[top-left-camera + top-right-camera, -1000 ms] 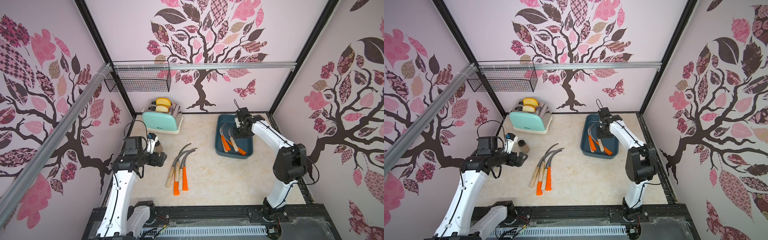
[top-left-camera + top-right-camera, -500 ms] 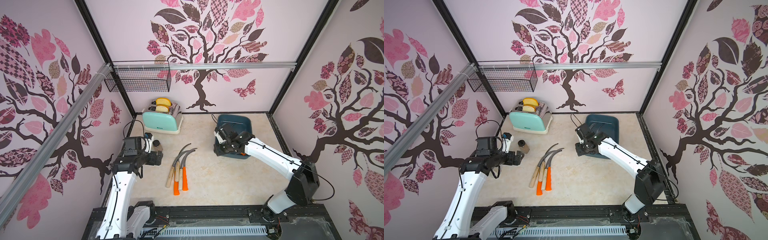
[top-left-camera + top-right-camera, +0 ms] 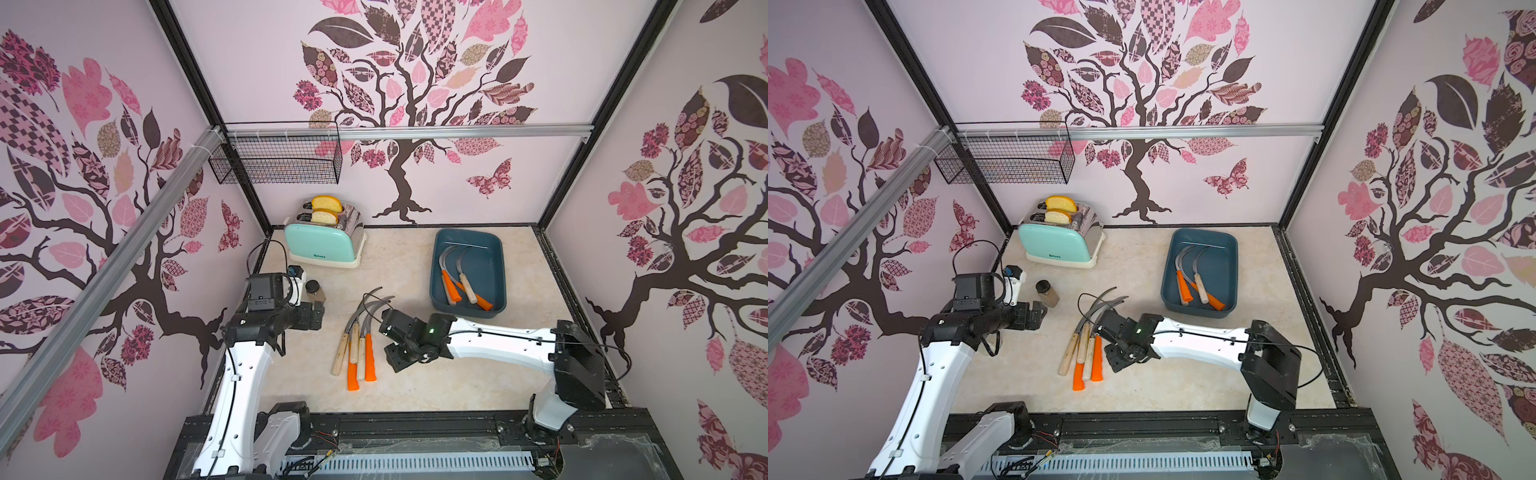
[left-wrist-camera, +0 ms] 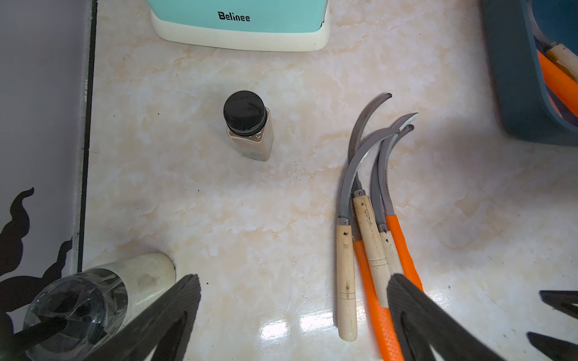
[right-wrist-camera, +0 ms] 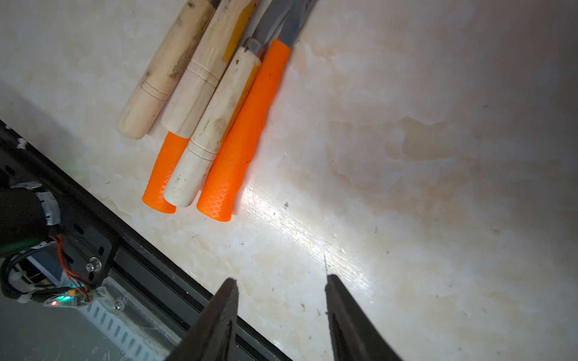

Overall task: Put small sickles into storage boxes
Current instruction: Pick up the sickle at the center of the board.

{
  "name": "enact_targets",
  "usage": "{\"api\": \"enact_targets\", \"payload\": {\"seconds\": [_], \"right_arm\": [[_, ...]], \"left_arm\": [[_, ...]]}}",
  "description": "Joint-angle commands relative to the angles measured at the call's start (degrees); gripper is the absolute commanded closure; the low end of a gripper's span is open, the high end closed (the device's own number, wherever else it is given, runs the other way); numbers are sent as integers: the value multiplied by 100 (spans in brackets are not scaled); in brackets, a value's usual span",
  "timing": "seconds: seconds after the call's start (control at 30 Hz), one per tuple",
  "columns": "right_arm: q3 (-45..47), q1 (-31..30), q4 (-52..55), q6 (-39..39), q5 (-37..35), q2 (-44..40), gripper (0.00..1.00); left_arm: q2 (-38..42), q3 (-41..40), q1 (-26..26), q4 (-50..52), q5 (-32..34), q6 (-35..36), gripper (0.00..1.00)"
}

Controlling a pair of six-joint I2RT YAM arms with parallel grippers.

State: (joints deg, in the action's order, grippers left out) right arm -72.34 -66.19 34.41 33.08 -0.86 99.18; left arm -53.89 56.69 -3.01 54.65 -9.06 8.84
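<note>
While the left gripper (image 3: 1034,316) hangs wide open and empty near the small bottle (image 3: 314,291), the step in hand looks to be the right arm's next pick from the five small sickles (image 3: 359,340) bunched on the table (image 3: 415,382). The right gripper (image 5: 280,279), part open and holding nothing, hovers just beside their handle ends. I would set it across the outermost orange handle (image 5: 244,134), which has bare table on its free side, and close on that alone, clear of the wooden handle touching it and of the crossed blades. As for containers, the wire basket (image 3: 278,160) looks empty, the toaster (image 3: 322,245) holds two bread slices (image 3: 327,203), and the storage box (image 3: 467,312) holds four sickles.
</note>
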Motion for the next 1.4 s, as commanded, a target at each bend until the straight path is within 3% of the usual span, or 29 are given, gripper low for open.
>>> {"api": "enact_targets", "payload": {"seconds": [0.0, 0.53, 1.37], "right_arm": [[-323, -101, -29, 203, -39, 240, 50], [-1208, -212, 65, -86, -45, 1381, 46], [-1573, -210, 232, -382, 7, 1787, 47]], "left_arm": [[107, 94, -21, 39, -96, 40, 2], [-14, 60, -53, -113, 29, 161, 2], [26, 5, -61, -117, 38, 184, 2]]}}
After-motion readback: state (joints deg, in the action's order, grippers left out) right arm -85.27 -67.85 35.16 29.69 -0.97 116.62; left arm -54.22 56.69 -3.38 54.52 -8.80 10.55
